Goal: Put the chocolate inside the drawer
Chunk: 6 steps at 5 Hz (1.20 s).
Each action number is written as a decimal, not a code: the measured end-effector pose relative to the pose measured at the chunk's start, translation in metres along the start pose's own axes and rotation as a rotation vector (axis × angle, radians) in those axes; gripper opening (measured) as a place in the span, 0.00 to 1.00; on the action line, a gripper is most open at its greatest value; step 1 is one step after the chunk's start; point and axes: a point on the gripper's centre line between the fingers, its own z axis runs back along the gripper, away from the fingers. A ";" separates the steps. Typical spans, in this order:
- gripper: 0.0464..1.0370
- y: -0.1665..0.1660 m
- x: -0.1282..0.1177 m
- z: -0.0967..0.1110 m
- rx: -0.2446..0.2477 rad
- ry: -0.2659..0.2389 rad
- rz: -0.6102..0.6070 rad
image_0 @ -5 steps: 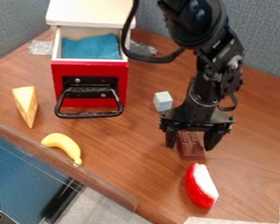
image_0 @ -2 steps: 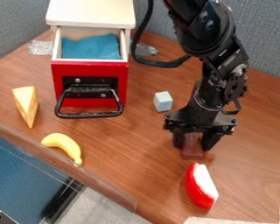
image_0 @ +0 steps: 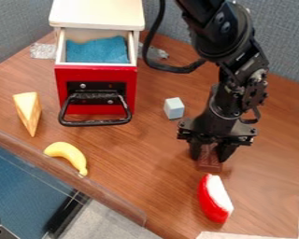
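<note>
Fingers [image_0: 194, 151] on choc bar [image_0: 209, 165], drawer [image_0: 96, 74] open

Gripper [image_0: 209, 158] hangs over the bar, its two fingers abt bar-width apart, one at each long side; looks closed on it, tho how firm the squeeze is, can't tell. Bar lies on the table, far part betw. the fingers, near end poking out twd the camera.

Handling, my guess: light, stiff, prob. smooth plastic, so it may slip or swivel if pinched off-centre. Best hold = across the long sides, abt mid-length; no need for a hard squeeze. Next: straight up, clear of the drawer front, then lower onto the blue cloth [image_0: 97, 51] inside. Watch the black handle [image_0: 96, 123].

Surface: brown woodgrain table [image_0: 139, 168], raised edge strip [image_0: 64, 176] along the near left. Red-and-white piece [image_0: 216, 198] just beyond the bar's near end; pale cube [image_0: 174, 108] betw. bar & drawer; banana [image_0: 68, 154] & yellow wedge [image_0: 28, 111] off left. Room: grey fabric partitions [image_0: 280, 56] behind, grey floor [image_0: 108, 221] below.
</note>
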 end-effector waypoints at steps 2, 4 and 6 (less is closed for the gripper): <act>0.54 -0.015 0.010 0.069 -0.135 -0.045 -0.022; 0.54 0.003 0.037 0.122 -0.192 -0.114 0.056; 0.54 0.048 0.077 0.141 -0.202 -0.183 0.194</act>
